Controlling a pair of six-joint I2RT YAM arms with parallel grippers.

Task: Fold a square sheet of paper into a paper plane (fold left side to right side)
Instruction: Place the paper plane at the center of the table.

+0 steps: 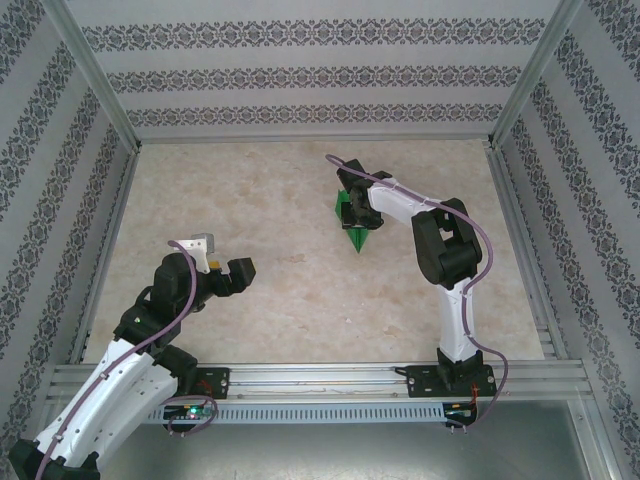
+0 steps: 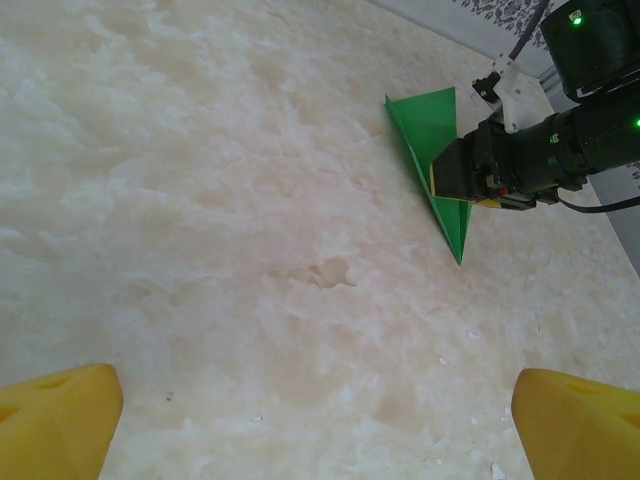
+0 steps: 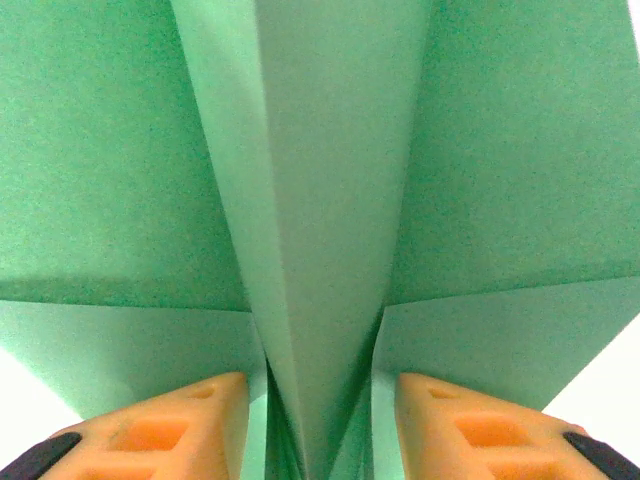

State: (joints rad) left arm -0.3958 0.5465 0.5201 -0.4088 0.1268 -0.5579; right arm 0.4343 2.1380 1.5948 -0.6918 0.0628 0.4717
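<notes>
The paper plane (image 1: 357, 238) is a bright-green pointed dart lying right of the table's centre, its tip toward the near side. In the left wrist view the paper plane (image 2: 428, 125) lies flat with the right gripper (image 2: 447, 182) down on its middle. Close up, the paper plane (image 3: 320, 200) shows its raised centre fold between my right gripper's (image 3: 320, 430) orange fingers (image 3: 160, 430), with a thin gap on each side. My left gripper (image 1: 222, 262) hangs wide open over bare table at the near left, its yellow fingertips (image 2: 55, 425) holding nothing.
The marbled tabletop (image 1: 250, 200) is walled by patterned panels (image 1: 300, 75) at the back and both sides. A metal rail (image 1: 320, 380) with both arm bases runs along the near edge. Small white flecks (image 2: 495, 470) dot the surface under the left gripper.
</notes>
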